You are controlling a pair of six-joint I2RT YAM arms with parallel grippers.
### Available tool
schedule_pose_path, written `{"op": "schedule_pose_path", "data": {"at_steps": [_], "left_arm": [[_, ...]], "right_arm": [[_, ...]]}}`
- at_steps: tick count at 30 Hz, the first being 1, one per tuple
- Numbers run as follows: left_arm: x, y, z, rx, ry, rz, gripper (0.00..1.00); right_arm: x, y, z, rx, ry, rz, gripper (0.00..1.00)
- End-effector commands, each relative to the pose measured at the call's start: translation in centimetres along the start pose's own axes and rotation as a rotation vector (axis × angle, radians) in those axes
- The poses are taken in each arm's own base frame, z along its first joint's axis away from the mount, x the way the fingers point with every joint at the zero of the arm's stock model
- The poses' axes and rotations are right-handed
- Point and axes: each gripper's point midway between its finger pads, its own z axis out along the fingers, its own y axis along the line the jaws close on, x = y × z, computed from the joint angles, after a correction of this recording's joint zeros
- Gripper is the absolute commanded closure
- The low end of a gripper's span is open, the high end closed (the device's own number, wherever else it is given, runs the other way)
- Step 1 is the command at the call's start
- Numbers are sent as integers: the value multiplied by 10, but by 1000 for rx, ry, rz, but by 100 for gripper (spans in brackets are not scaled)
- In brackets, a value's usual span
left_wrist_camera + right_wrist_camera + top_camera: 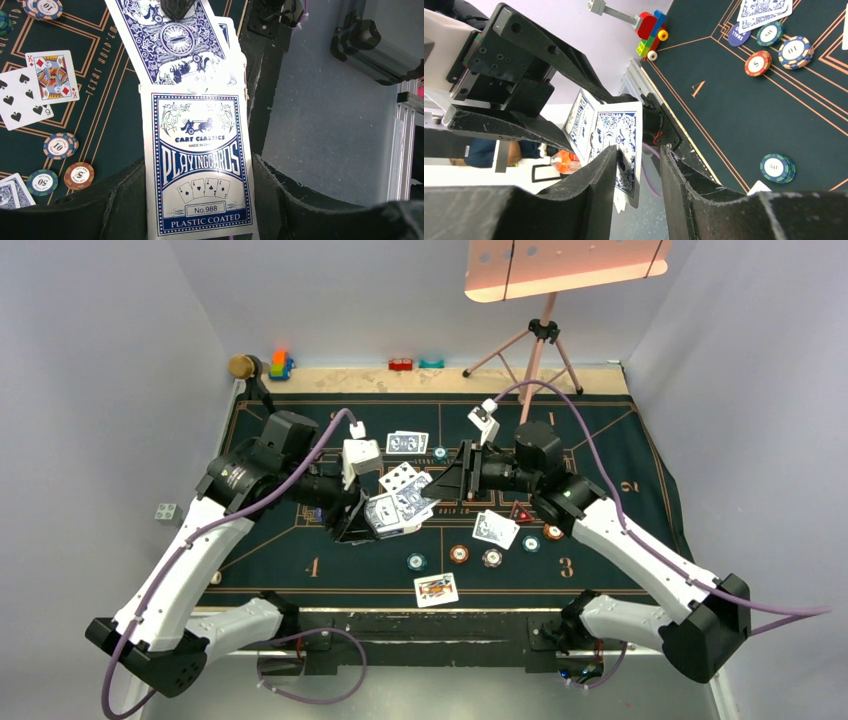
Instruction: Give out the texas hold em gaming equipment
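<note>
Card box held over the felt mat [620, 450], one card bracketed by the other arm.
The white, blue-printed playing-card box [200, 115] is clamped flat between the fingers of the left gripper [362, 522], above the mat's middle. Blue-patterned cards [175, 40] are fanned out of its far end. One card [624, 127] is flanked by the right gripper [638, 155], whose fingers are set narrowly apart, with a gap seen beside the card. Teal and orange chips [459, 554] and a face-up king [436, 588] are laid on the mat nearer the bases.
</note>
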Motion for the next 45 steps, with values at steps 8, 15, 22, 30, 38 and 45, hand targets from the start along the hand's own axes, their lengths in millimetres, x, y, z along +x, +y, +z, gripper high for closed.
{"op": "schedule_pose_path", "data": {"at_steps": [8,15,22,30,38,45], "left_arm": [[-21,-12,-11,20,-89,75,100],[-19,-12,-12,16,-87,74,100],[-17,-12,-12,13,-84,72,100],[-15,-12,-11,13,-83,71,100],[-10,-12,-11,8,-72,69,100],[-10,-20,-19,6,-77,85,100]], "right_arm": [[-17,15,-17,51,-57,-118,72],[-25,26,-24,51,-84,-140,87],[-38,50,-36,5,-124,-150,94],[-41,63,-43,-29,-134,-149,97],[-80,70,-63,88,-231,-234,98],[-113,16,-63,401,-270,-326,100]]}}
